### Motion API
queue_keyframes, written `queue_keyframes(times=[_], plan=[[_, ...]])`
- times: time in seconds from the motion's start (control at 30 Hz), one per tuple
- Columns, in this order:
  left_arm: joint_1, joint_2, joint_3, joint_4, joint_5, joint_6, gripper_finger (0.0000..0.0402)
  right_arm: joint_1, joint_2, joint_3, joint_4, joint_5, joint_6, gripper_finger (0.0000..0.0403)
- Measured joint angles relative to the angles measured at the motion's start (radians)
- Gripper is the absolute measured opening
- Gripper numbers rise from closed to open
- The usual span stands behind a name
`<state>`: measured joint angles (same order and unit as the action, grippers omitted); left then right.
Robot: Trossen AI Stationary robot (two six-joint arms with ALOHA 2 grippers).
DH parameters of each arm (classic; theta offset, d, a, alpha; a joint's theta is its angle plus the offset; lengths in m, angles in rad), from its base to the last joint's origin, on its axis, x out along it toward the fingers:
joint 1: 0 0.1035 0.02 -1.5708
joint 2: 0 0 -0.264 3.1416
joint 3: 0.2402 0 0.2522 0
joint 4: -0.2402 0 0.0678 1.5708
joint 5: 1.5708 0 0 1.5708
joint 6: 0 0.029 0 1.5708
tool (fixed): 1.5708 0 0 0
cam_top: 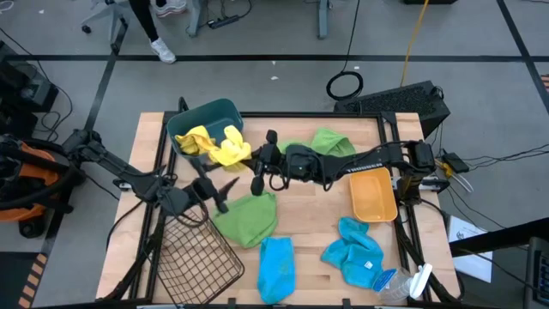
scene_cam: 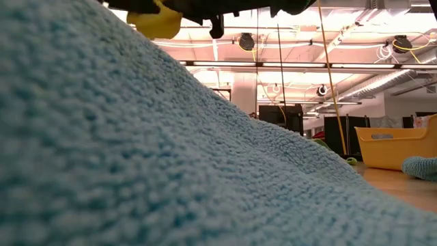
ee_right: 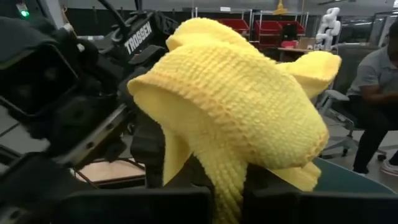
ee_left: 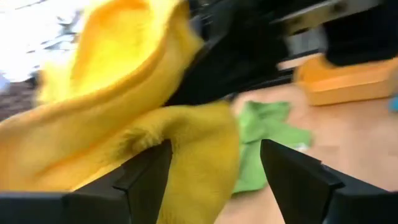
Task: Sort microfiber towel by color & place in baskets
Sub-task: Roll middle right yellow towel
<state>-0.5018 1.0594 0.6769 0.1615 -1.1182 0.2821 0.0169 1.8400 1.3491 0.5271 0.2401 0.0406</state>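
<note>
Softly bunched, a fuzzy yellow towel (ee_right: 236, 106) overhangs the teal bin (cam_top: 208, 114).

Grey floor (cam_top: 283, 60) with dark tape lines lay beyond the wooden table (cam_top: 317, 215). Ceiling lights (scene_cam: 382, 17) shone bright overhead. A seated person (ee_right: 376, 87) waited far off.

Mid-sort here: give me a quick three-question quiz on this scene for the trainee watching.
1. True or false: the orange tub has a towel in it.
2. How many blue towels lie on the table?
3. The right tool is shut on a yellow towel. Which container is nearest that towel? A teal bin; B wire basket; C orange tub.
Key: 1 false; 2 two; 3 A.
</note>
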Motion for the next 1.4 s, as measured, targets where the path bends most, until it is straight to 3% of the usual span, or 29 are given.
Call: queue_keyframes(times=[0.67,0.83,1.03,1.17,1.4], plan=[[-0.079,-0.005,0.000,0.013,-0.044,0.047,0.0266,0.071,0.000,0.000,-0.038,-0.004,0.043,0.0006],[-0.096,-0.005,0.000,0.016,-0.042,0.045,0.0304,0.071,0.000,0.000,-0.038,-0.008,0.061,0.0007],[-0.050,0.042,0.000,0.021,-0.036,0.051,0.0384,0.070,0.000,0.000,-0.036,-0.006,0.089,0.0007],[0.011,0.095,0.000,0.089,-0.035,0.126,0.0390,0.074,0.000,0.000,-0.042,0.000,0.104,0.0007],[0.029,0.171,0.000,0.353,-0.021,0.294,0.0385,0.092,0.000,0.000,-0.043,0.001,0.105,0.0007]])
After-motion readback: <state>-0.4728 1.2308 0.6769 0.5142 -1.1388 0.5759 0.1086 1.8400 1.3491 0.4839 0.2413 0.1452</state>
